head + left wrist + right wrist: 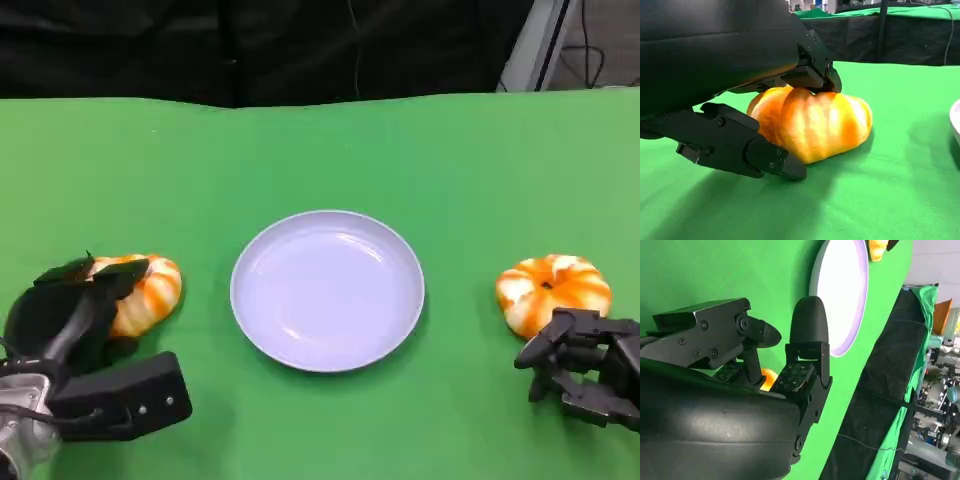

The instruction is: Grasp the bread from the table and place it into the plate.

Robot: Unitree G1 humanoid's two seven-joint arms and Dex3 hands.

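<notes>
Two orange-and-white striped breads lie on the green table. The left bread (150, 290) rests on the cloth, and my left hand (65, 315) is open around it. In the left wrist view its fingers (810, 75) reach over the top of the bread (815, 125) and the thumb (740, 147) lies against its lower side. The lilac plate (327, 290) sits empty at the centre. The right bread (553, 288) lies to the right of the plate. My right hand (585, 375) sits just in front of it, fingers curled in on nothing. A bit of that bread (767, 379) peeks between the curled fingers (805, 355).
The green cloth ends at a black curtain (250, 45) along the far edge. The plate's rim (956, 120) shows in the left wrist view. Bare cloth lies between each bread and the plate (845, 290).
</notes>
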